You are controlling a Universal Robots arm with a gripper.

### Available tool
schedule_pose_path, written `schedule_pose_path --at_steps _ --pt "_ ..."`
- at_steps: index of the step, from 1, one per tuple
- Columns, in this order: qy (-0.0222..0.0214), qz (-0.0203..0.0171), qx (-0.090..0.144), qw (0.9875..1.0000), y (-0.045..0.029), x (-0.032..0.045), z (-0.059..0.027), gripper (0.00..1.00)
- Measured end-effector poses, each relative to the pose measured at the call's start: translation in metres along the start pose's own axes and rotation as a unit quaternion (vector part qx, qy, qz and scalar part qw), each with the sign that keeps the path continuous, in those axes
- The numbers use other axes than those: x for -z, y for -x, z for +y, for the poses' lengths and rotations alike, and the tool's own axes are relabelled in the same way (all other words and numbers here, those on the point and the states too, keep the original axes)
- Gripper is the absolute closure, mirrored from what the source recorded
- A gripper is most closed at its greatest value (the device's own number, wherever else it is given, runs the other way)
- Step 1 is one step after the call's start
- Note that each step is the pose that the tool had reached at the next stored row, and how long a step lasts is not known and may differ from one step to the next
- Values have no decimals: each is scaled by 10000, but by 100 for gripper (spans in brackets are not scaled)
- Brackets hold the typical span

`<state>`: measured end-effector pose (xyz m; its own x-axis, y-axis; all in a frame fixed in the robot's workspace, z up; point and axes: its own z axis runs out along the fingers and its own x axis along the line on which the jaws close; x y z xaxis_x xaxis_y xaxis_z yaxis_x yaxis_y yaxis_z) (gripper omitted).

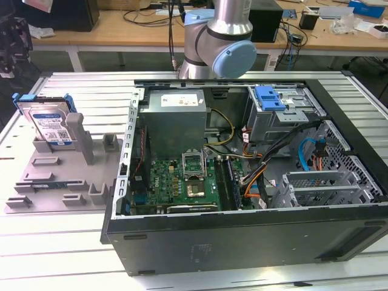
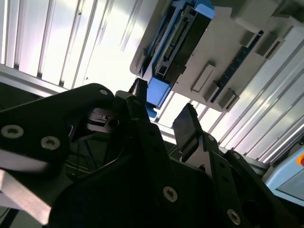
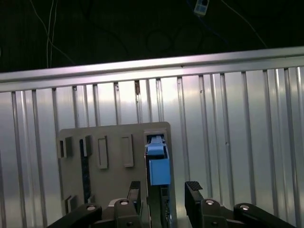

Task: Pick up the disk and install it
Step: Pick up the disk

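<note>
The disk [image 1: 50,124] stands on edge in a slot of the grey holder plate [image 1: 60,185] at the exterior view's left, its white-and-blue label facing out and its blue frame around it. In both wrist views I look down on the disk edge-on [image 3: 157,166] [image 2: 178,45]. My gripper [image 3: 164,192] [image 2: 164,118] hangs above it, open. Its two dark fingers [image 3: 134,190] sit apart with nothing between them and touch nothing. The arm's grey and blue joint [image 1: 221,42] is at the back of the table.
An open computer case [image 1: 242,236] lies to the right of the holder plate in the exterior view. It holds a grey power supply box [image 1: 176,118], a green motherboard [image 1: 182,179] and a drive bay with a blue tab [image 1: 270,97]. Everything rests on a ribbed metal table [image 1: 79,91].
</note>
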<state>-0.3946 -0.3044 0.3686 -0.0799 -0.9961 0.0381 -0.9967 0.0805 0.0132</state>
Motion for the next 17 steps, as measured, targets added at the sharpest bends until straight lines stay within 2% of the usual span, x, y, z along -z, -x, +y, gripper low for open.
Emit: schedule_pose_path --at_steps 8,17 --pt "0 -1 5 10000 -21 -129 -4 50" --pt "-1 -4 6 10000 -5 -210 38 50"
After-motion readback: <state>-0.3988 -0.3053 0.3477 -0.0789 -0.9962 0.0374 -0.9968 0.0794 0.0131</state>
